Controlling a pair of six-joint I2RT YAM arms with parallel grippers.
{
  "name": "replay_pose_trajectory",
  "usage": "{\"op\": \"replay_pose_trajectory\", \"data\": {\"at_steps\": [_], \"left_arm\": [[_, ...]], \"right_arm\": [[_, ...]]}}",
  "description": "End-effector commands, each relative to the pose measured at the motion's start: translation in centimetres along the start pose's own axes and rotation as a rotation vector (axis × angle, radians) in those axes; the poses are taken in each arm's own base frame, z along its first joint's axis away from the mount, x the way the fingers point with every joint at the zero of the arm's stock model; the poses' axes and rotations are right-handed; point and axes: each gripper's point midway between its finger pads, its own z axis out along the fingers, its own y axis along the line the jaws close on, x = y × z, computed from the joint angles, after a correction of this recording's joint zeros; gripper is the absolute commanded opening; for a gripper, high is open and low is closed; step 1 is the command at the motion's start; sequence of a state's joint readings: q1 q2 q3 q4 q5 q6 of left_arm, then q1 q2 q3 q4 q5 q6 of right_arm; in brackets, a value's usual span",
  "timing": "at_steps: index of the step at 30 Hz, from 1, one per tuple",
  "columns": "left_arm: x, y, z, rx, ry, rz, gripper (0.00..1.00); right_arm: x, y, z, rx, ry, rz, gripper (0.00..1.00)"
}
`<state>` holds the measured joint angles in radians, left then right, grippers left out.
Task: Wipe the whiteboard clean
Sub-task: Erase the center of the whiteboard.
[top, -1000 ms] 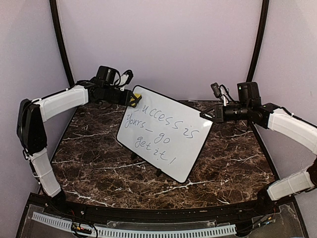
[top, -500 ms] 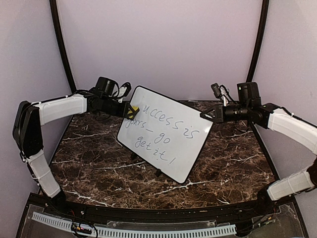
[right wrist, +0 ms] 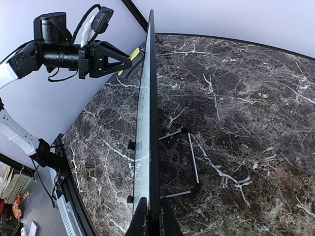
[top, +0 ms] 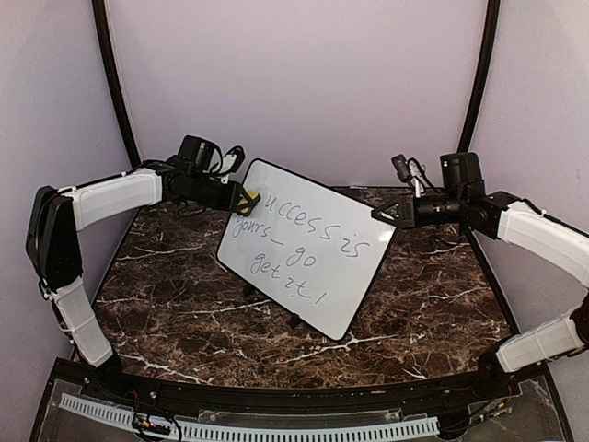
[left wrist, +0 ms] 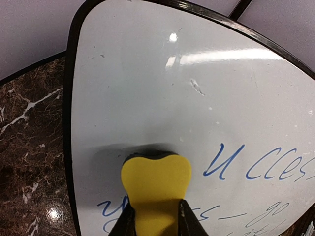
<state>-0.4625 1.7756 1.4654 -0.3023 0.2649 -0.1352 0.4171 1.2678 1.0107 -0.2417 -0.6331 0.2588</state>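
Here, your left gripper (top: 245, 198) pinched a yellow eraser (left wrist: 156, 178), a matte, soft-looking block with a rounded, lobed front edge. Its dark fingers (left wrist: 127, 222) squeezed the block's narrow waist from both sides. The eraser lay against the upper left corner of the whiteboard (top: 308, 267), just left of the first blue letter, and cast a soft grey shadow on the glossy face.

The whiteboard stood mid-table, turned at an angle and leaning back on a thin silver metal stand with black joints. It was a flat white rectangle with rounded corners and a slim black frame. Loose blue handwriting (top: 317, 224) ran across it in three lines, reading "uccess is yours — go get it!". The patch above the writing was bare and shiny, marked only by a few faint specks and streaks of reflected light.

Your right gripper (top: 382, 214) clamped the board's upper right edge. Seen edge-on from the right wrist, its two black jaws were pressed together on the thin frame.

Underneath lay the table (top: 184, 304), a polished dark brown slab veined in white like marble. Plain pale lilac walls (top: 294, 83) closed in the scene.
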Motion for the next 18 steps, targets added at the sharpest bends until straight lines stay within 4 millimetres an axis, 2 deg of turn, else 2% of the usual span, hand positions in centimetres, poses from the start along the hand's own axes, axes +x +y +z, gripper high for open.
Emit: {"op": "replay_pose_trajectory", "data": {"at_steps": [1,7,11,15,18], "left_arm": [[1.8,-0.1,0.3,0.017,0.042,-0.018,0.12],[5.3,0.2,0.0,0.016,0.101,-0.056,0.12],[6.3,0.3,-0.1,0.01,0.11,-0.057,0.12],[4.7,0.2,-0.1,0.01,0.07,-0.035,0.12],[2.1,-0.4,-0.3,0.026,0.021,-0.014,0.12]], "right_arm": [[-1.8,2.7,-0.1,-0.078,-0.052,-0.196,0.0],[-1.7,2.7,0.0,-0.081,-0.049,-0.194,0.0],[-1.8,2.8,0.0,-0.085,-0.05,-0.197,0.0],[-1.8,2.9,0.0,-0.087,-0.05,-0.195,0.0],[-1.7,2.9,-0.1,-0.088,-0.049,-0.196,0.0]]}}
